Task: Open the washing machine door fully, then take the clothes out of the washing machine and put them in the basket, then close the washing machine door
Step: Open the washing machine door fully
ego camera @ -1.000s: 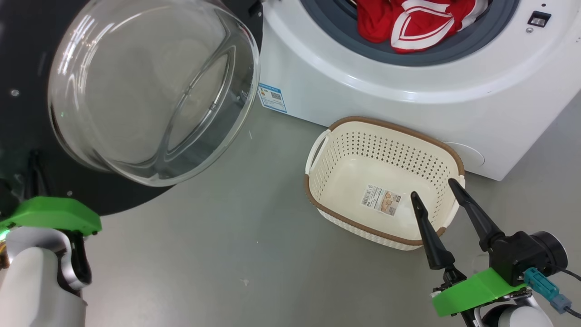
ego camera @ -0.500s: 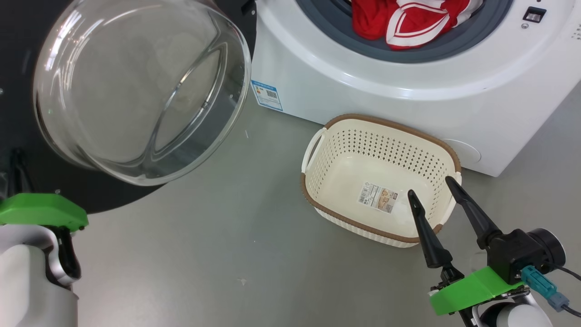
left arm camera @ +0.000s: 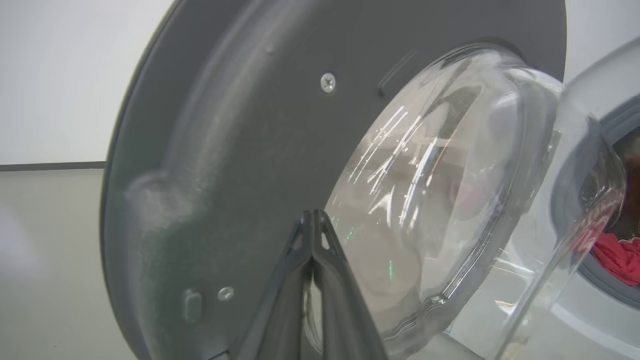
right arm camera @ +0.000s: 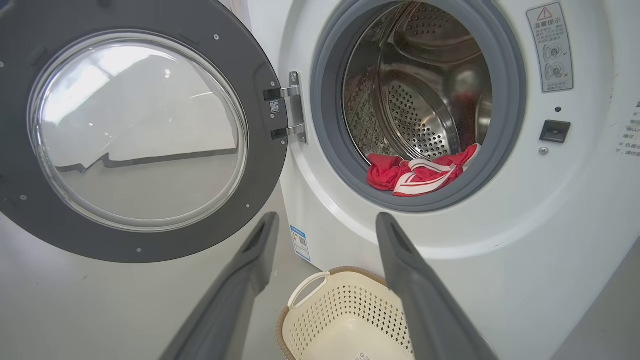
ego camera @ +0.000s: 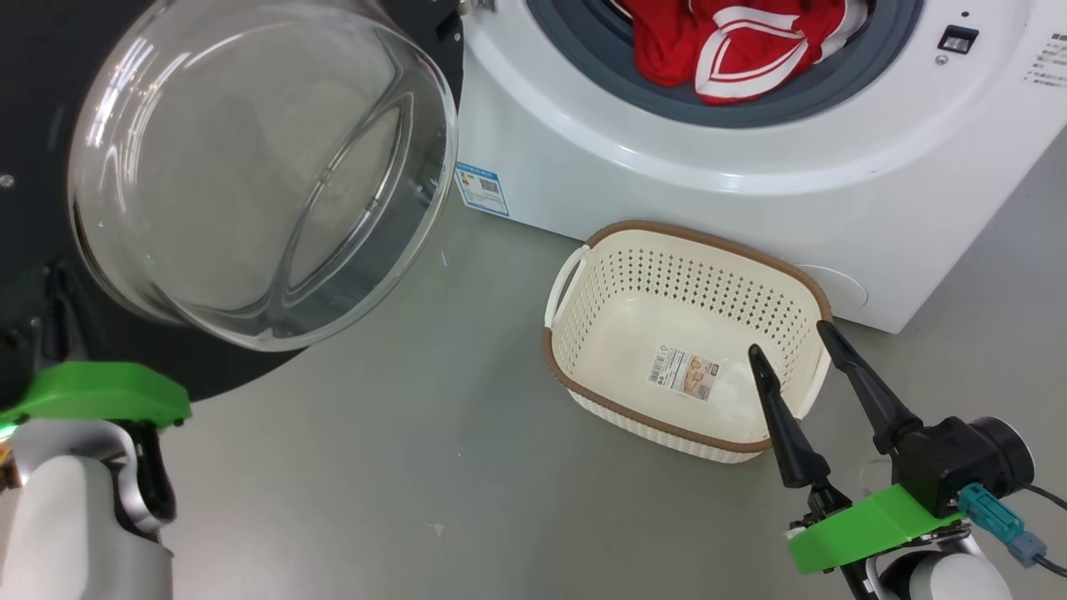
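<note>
Camera shifted; clothes well beyond right tool.

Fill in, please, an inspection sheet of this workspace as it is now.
Surface: grey floor, smooth.
Job's things: round black-rimmed glass door open; red white-striped clothes lie in mouth of big white washing machine; cream perforated plastic basket on floor, empty except paper label.
Clutter: one small pale speck on floor.
Grippers: left gripper shut, empty, facing door; right gripper open, empty, by basket.
Cables: teal plug, dark cable at right wrist.
Surroundings: plain white wall.
</note>
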### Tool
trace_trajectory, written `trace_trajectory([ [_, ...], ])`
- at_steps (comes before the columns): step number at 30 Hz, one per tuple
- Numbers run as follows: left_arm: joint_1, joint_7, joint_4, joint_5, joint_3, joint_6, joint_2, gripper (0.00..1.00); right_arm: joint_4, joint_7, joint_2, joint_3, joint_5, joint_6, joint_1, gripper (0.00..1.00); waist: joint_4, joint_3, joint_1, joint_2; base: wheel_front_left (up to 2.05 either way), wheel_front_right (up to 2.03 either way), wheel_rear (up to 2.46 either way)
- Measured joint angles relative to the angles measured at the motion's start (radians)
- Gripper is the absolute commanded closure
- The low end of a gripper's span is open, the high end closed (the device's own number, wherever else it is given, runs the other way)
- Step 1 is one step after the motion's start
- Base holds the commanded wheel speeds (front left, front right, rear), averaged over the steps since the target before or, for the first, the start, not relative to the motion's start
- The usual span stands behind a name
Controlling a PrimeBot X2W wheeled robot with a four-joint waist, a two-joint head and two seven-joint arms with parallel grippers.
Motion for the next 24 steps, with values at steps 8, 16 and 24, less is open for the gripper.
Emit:
trace_trajectory([
  [8, 0.094, -0.003, -0.166, 0.044, -0.015, 0.002, -0.034, 0.3, 0.032, -0.037, 0.0, -0.001, 0.031, 0.0, 0.002, 0.0, -0.013, -0.033, 0.0, 0.0, 0.0, 0.0, 0.0],
  [16, 0.195, -0.003, -0.375, 0.102, -0.106, 0.009, -0.054, 0.0, 0.067, -0.074, 0.001, -0.011, 0.058, 0.0, 0.003, 0.0, -0.047, -0.069, 0.0, 0.0, 0.0, 0.0, 0.0],
  [24, 0.283, 0.036, -0.532, 0.11, -0.21, -0.03, -0.059, 0.0, 0.096, -0.102, 0.001, -0.043, 0.074, 0.0, 0.003, 0.0, -0.113, -0.096, 0.0, 0.0, 0.0, 0.0, 0.0],
])
